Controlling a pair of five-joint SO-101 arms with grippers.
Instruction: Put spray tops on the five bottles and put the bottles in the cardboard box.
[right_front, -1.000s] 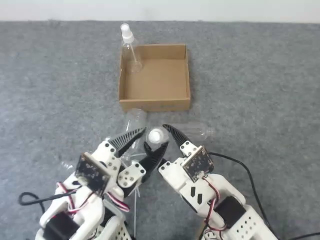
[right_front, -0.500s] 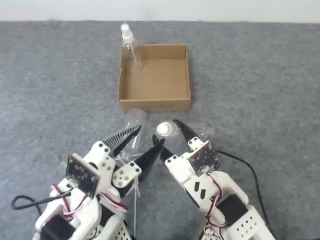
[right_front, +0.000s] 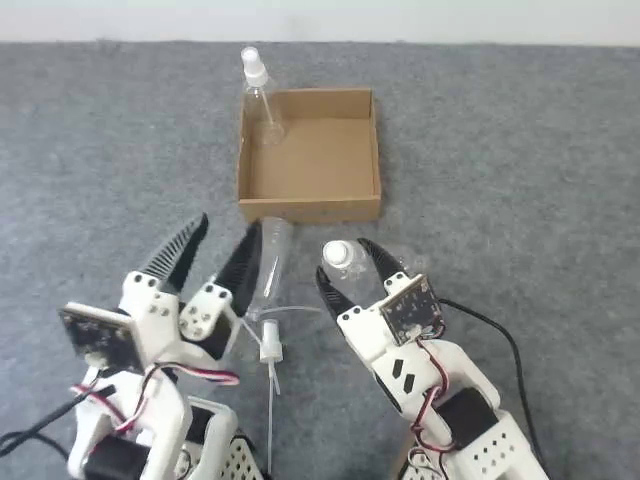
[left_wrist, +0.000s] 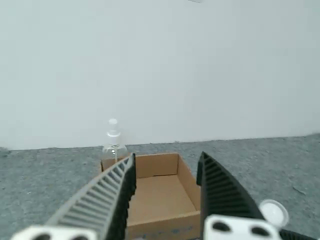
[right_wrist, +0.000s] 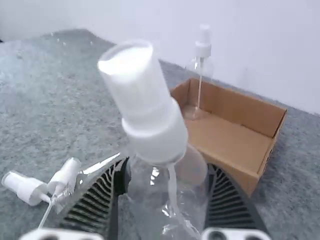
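Observation:
My right gripper is shut on a clear bottle with a white spray top on it, held upright above the carpet in front of the cardboard box. The same top shows beside my left gripper. My left gripper is open and holds nothing, raised to the left of the held bottle. Another capped bottle stands in the box's far left corner. A bare bottle lies between the grippers. A loose spray top lies near it.
A further clear bottle lies on the grey carpet to the right of my right gripper. Two loose spray tops lie on the carpet beside the held bottle. A pale wall rises behind the box.
My left gripper has drawn back to the left and risen, away from the bottle's spray top. My right gripper has carried the capped bottle a little right and toward the box.

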